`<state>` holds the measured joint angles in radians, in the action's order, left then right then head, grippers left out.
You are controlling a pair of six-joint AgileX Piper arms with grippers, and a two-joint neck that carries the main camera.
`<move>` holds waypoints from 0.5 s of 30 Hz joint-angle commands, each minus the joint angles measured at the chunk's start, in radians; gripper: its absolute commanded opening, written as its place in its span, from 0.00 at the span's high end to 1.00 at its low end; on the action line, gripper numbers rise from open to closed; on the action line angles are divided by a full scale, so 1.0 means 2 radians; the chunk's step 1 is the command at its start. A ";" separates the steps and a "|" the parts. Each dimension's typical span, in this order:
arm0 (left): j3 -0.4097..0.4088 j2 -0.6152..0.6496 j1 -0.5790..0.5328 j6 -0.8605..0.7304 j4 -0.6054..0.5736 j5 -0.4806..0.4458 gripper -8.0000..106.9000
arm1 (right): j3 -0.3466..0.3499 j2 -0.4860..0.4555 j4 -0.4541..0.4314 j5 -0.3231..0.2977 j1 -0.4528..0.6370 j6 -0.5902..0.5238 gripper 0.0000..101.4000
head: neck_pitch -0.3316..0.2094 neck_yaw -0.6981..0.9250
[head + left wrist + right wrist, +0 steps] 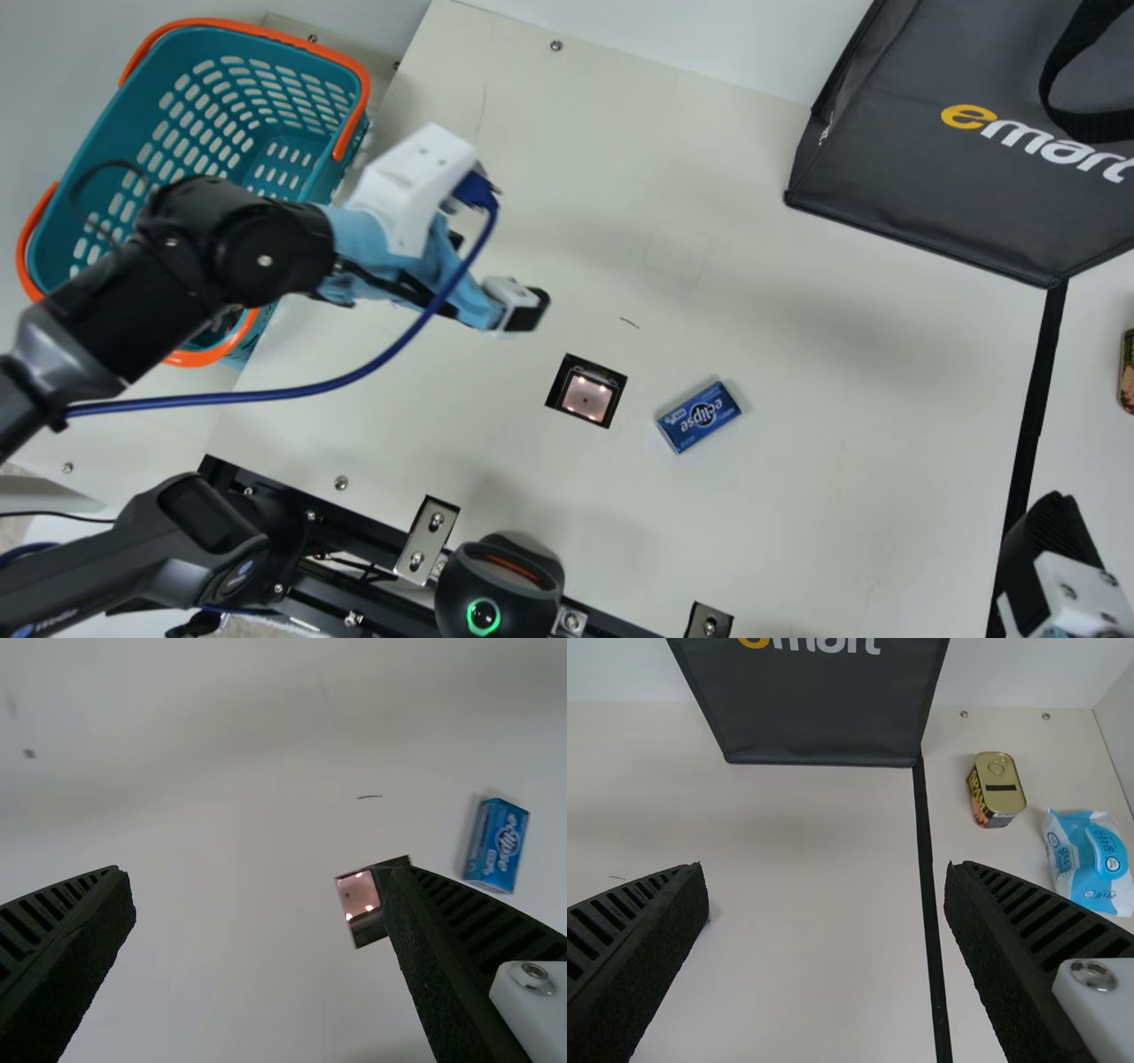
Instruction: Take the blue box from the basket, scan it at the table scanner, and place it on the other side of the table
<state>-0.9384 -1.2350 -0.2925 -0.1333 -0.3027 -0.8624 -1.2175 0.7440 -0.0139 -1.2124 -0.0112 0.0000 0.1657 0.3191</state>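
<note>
The blue box (698, 416) lies flat on the cream table, just right of the table scanner (586, 397). My left gripper (496, 276) hangs open above the table, up and left of the scanner, holding nothing. At the right edge stands my right gripper (1050, 532), partly cut off, well away from the box. In the left wrist view, the blue box (498, 846) and scanner window (359, 893) lie beyond the open left gripper (261, 881). The right wrist view has the right gripper (828, 873) open and empty, one finger hiding most of a dark object.
A teal basket (239, 115) with orange handles stands at the far left, under my left arm. At the back right is a dark bag (939, 195). Beyond the black line (928, 895) are a can (997, 788) and a blue-white packet (1090, 859). A handheld scanner (213, 532) sits front left.
</note>
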 commanded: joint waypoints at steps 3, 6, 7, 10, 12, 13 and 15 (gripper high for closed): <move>-0.010 0.025 0.042 -0.006 0.024 -0.027 0.15 | 0.000 0.000 0.000 0.000 0.000 0.000 0.06 | -0.014 0.001; -0.022 0.041 0.061 -0.009 0.037 -0.046 0.15 | 0.000 0.000 0.000 0.000 0.000 0.000 0.06 | -0.014 0.001; -0.026 0.046 0.067 -0.009 0.041 -0.052 0.15 | 0.000 0.000 0.000 0.000 0.000 0.000 0.06 | -0.014 0.001; -0.043 0.059 0.083 -0.011 0.050 -0.070 0.15 | 0.000 0.000 0.000 0.000 0.000 0.000 0.06 | -0.014 0.001; -0.055 0.067 0.092 -0.012 0.054 -0.081 0.15 | 0.000 0.000 0.000 0.000 0.000 0.000 0.06 | -0.014 0.001; -0.062 0.071 0.097 -0.012 0.056 -0.085 0.15 | 0.000 0.000 0.000 0.000 0.000 0.000 0.06 | -0.014 0.001; -0.073 0.079 0.105 -0.012 0.061 -0.090 0.15 | 0.000 0.000 0.000 0.000 0.000 0.000 0.06 | -0.014 0.001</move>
<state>-1.0709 -1.0846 -0.0909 -0.1581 -0.1848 -1.0389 -1.2175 0.7440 -0.0139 -1.2124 -0.0112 0.0000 0.1657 0.3191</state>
